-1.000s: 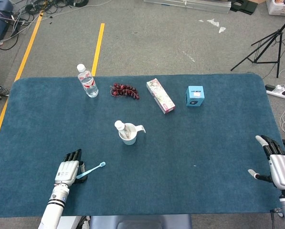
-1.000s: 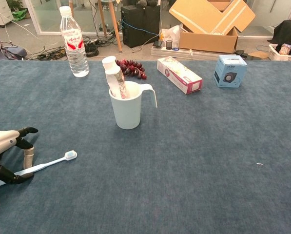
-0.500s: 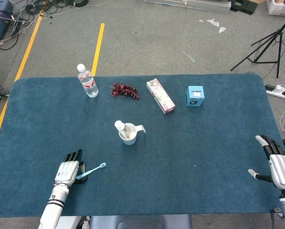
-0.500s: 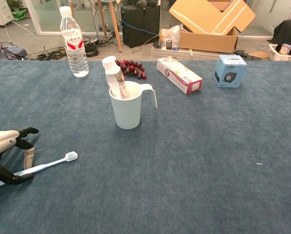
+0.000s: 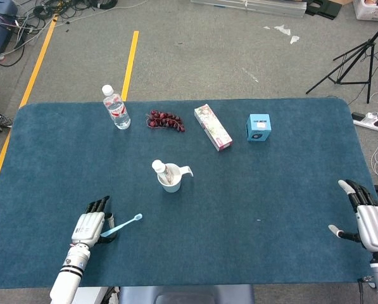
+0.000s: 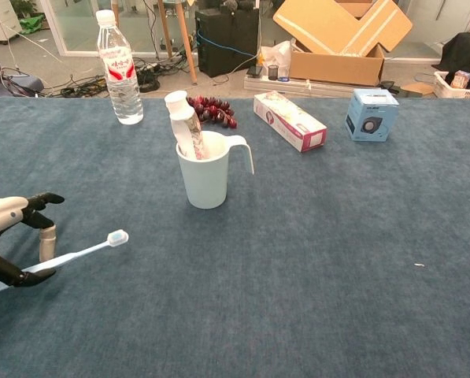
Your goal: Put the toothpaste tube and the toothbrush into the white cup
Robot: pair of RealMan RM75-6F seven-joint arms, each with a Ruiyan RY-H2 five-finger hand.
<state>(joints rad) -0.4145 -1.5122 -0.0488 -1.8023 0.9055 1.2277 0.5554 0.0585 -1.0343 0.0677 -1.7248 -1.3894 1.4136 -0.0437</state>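
The white cup point(image 5: 171, 178) point(image 6: 206, 175) stands mid-table with the toothpaste tube point(image 5: 161, 170) point(image 6: 183, 126) upright inside it, cap up. My left hand point(image 5: 90, 224) point(image 6: 12, 236) is at the near left and pinches the handle of the light blue toothbrush point(image 5: 122, 225) point(image 6: 81, 253). The brush is lifted off the cloth, with its head pointing right toward the cup. My right hand point(image 5: 368, 219) is held above the near right table edge with fingers spread, holding nothing; the chest view does not show it.
Along the far side of the blue table point(image 5: 271, 190) are a water bottle point(image 5: 115, 107) point(image 6: 118, 68), dark grapes point(image 5: 165, 120) point(image 6: 211, 109), a long pink-and-white box point(image 5: 213, 126) point(image 6: 290, 120) and a small blue box point(image 5: 258, 127) point(image 6: 371, 115).
My left hand has risen slightly with the toothbrush; the brush head has come off the cloth and shifted a little right. The right hand has not moved.
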